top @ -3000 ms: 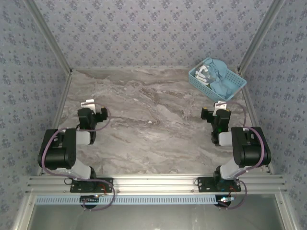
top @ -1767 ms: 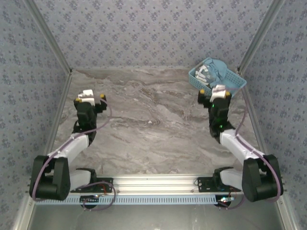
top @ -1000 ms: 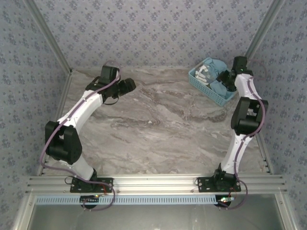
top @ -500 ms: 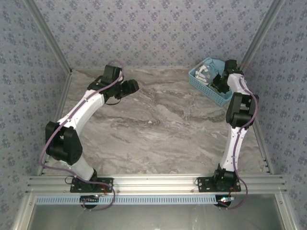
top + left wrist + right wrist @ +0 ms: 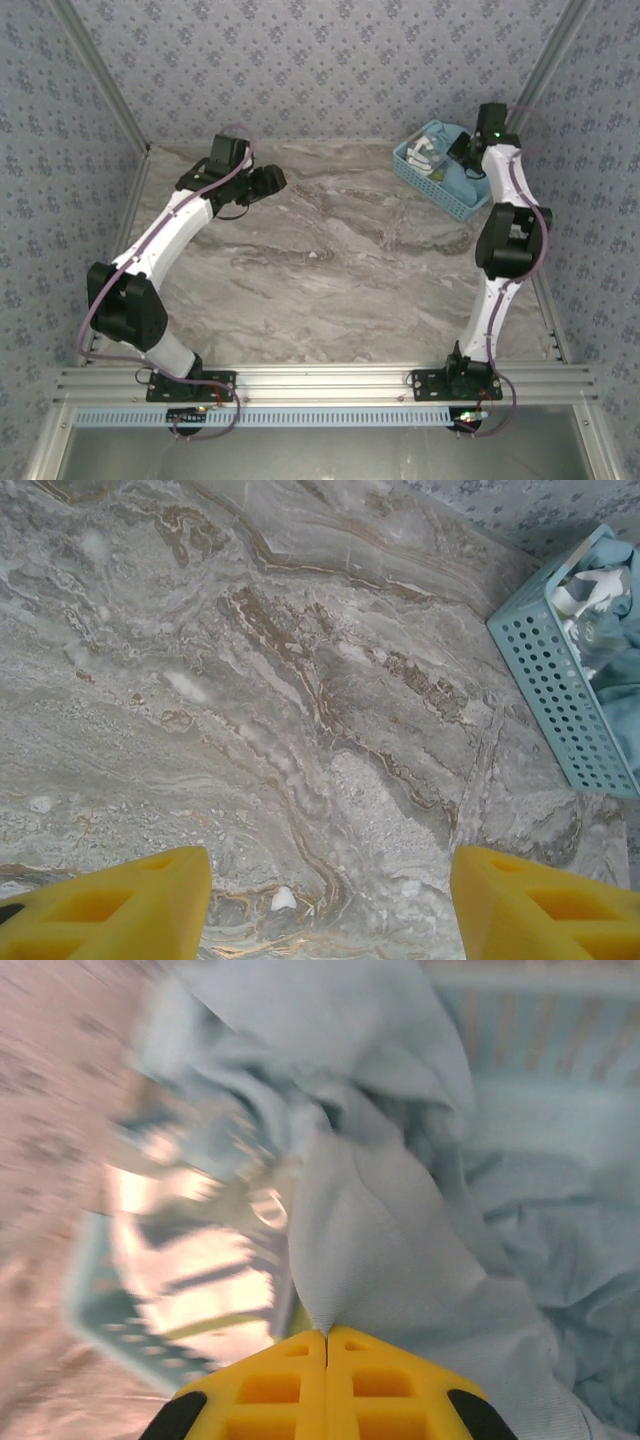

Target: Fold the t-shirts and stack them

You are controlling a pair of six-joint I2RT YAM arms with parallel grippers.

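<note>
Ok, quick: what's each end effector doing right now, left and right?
Left end effector: open, nothing between its fingers.
Right end effector: closed, pinching a fold of the light-blue t-shirt.

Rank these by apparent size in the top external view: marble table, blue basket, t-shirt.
Largest to smallest:
1. marble table
2. blue basket
3. t-shirt, bunched inside the basket and partly hidden

Both arms stretch far forward. The left claw point(image 5: 268, 180) hangs with its yellow fingers point(image 5: 110, 900) spread apart; the right claw point(image 5: 326, 1338), fingers pressed together, pinches a fold of the t-shirt point(image 5: 380, 1220)
</note>
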